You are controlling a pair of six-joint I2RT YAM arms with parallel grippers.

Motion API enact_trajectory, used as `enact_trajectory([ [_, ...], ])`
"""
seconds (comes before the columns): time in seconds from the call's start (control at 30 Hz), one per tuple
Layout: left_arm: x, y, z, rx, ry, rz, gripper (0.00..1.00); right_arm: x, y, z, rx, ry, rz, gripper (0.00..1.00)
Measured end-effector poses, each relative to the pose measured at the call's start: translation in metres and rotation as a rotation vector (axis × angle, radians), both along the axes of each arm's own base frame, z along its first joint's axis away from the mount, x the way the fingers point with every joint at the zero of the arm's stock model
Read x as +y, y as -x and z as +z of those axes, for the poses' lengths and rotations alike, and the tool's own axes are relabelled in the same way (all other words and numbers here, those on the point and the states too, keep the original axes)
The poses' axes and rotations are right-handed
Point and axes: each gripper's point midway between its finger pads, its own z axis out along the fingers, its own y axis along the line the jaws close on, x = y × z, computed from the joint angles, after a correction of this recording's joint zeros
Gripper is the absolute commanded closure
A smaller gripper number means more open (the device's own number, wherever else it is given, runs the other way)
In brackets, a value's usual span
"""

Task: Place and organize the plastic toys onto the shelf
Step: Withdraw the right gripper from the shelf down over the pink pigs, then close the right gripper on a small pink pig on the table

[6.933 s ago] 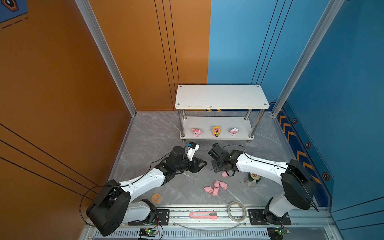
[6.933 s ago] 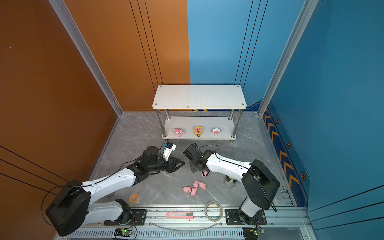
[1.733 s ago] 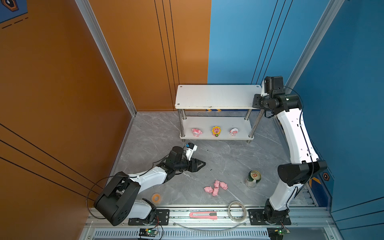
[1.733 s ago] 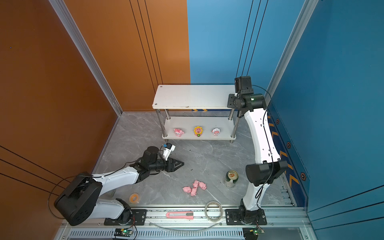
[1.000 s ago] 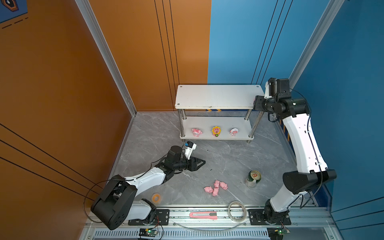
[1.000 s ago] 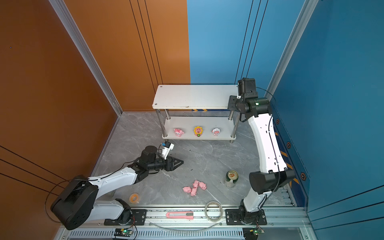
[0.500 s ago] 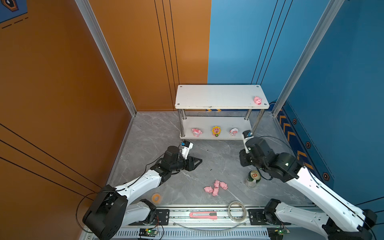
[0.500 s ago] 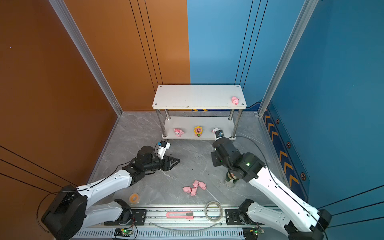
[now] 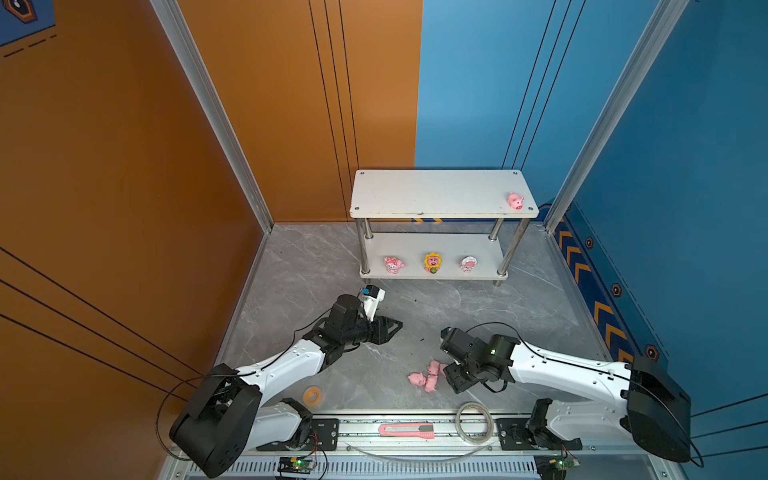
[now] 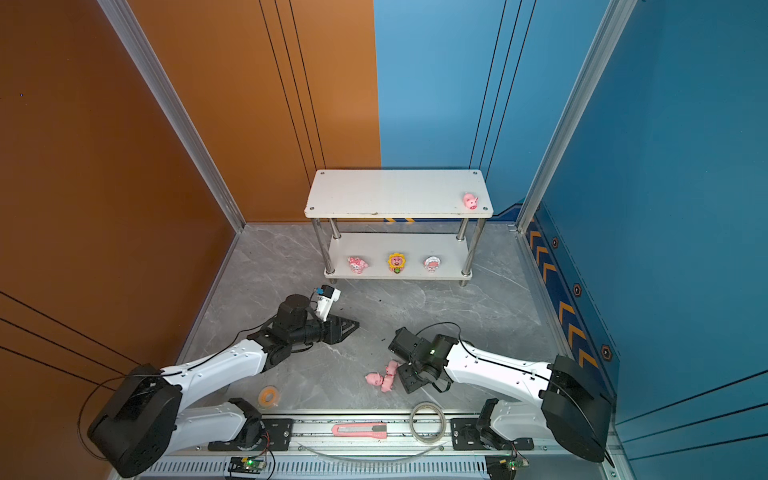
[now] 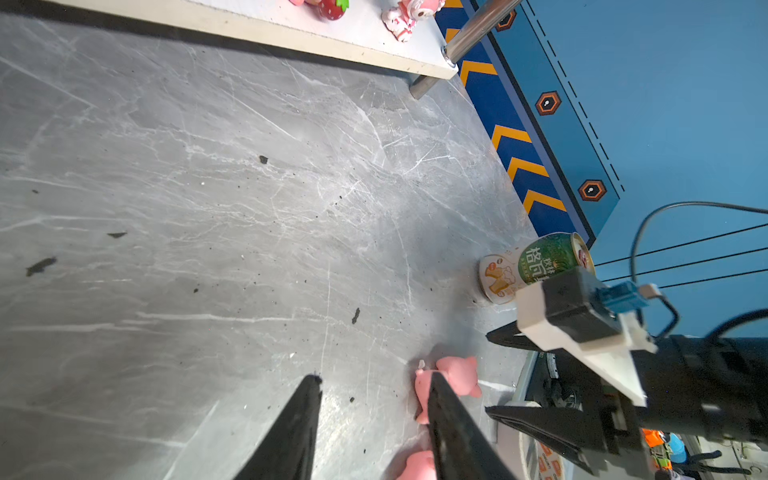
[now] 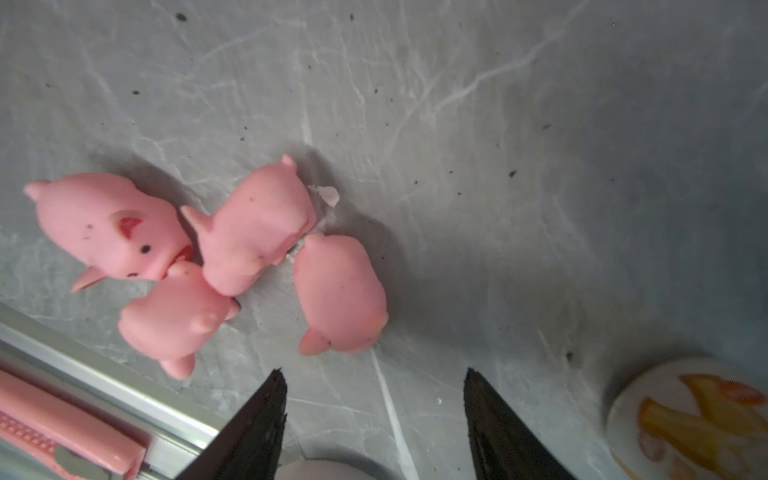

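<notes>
The white two-tier shelf (image 9: pixel 440 195) (image 10: pixel 395 193) stands at the back in both top views. One pink pig (image 9: pixel 515 201) (image 10: pixel 470 201) sits at the right end of its top tier. Three figurines line the lower tier: pink-white (image 9: pixel 392 264), yellow sunflower-faced (image 9: pixel 433 262), white-pink (image 9: pixel 468 264). Several pink pigs (image 9: pixel 428 374) (image 12: pixel 257 224) lie bunched on the floor. My right gripper (image 9: pixel 451 376) (image 12: pixel 374 370) hovers open just right of them, empty; the nearest pig (image 12: pixel 338 295) lies just ahead of its tips. My left gripper (image 9: pixel 397 330) (image 11: pixel 374 376) is open and empty, farther left.
A green can (image 11: pixel 536 266) stands by the right arm; its lower side shows beside the right fingers. A pink utility knife (image 9: pixel 406 430), a clear tape ring (image 9: pixel 475 417) and an orange tape roll (image 9: pixel 312 395) lie near the front rail.
My right arm has come down from the shelf's top tier, where a pig now sits, to the floor beside the bunched pigs. The left arm has barely shifted.
</notes>
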Motion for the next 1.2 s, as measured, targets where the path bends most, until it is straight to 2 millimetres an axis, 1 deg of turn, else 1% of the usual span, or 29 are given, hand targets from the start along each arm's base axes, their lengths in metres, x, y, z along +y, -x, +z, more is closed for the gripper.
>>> enact_trajectory([
  [0.13,0.0,0.0,-0.001,0.004,0.0,0.001,0.55,0.015,-0.004,-0.011,0.031,-0.052,-0.017,0.37],
  [0.2,0.0,0.0,-0.001,0.005,0.001,0.002,0.55,0.023,-0.006,-0.017,0.043,-0.071,-0.018,0.46],
  [0.27,0.0,0.0,-0.001,0.008,0.001,0.003,0.55,0.03,-0.01,-0.017,0.036,-0.097,-0.024,0.55],
  [0.37,0.0,0.0,-0.004,0.015,-0.002,0.004,0.55,0.035,-0.017,-0.018,0.03,-0.125,-0.042,0.62],
  [0.47,0.0,0.0,-0.005,0.02,-0.005,0.004,0.55,0.037,-0.021,-0.017,0.029,-0.14,-0.052,0.62],
  [0.5,0.0,0.0,-0.006,0.02,-0.005,0.004,0.55,0.036,-0.021,-0.017,0.03,-0.14,-0.055,0.61],
  [0.53,0.0,0.0,-0.005,0.019,-0.005,0.004,0.55,0.036,-0.021,-0.017,0.031,-0.14,-0.059,0.58],
  [0.6,0.0,-0.001,-0.006,0.018,-0.004,0.004,0.55,0.035,-0.021,-0.017,0.031,-0.144,-0.063,0.47],
  [0.63,0.0,-0.001,-0.006,0.018,-0.003,0.004,0.55,0.035,-0.021,-0.016,0.03,-0.147,-0.063,0.44],
  [0.7,0.0,-0.003,-0.007,0.019,-0.003,0.007,0.55,0.033,-0.019,-0.015,0.031,-0.15,-0.071,0.44],
  [0.73,0.0,-0.004,-0.008,0.02,-0.003,0.009,0.55,0.031,-0.017,-0.015,0.033,-0.148,-0.073,0.45],
  [0.87,-0.001,-0.005,-0.011,0.031,0.001,0.012,0.55,0.023,-0.014,-0.017,0.041,-0.137,-0.105,0.64],
  [0.97,-0.002,-0.005,-0.012,0.036,0.004,0.011,0.55,0.021,-0.015,-0.017,0.041,-0.137,-0.131,0.76],
  [1.1,-0.003,-0.005,-0.011,0.033,0.009,0.007,0.55,0.017,-0.018,-0.015,0.023,-0.13,-0.151,0.81],
  [1.2,-0.001,-0.006,-0.011,0.036,0.012,0.01,0.55,0.01,-0.024,-0.003,-0.001,-0.118,-0.172,0.82],
])
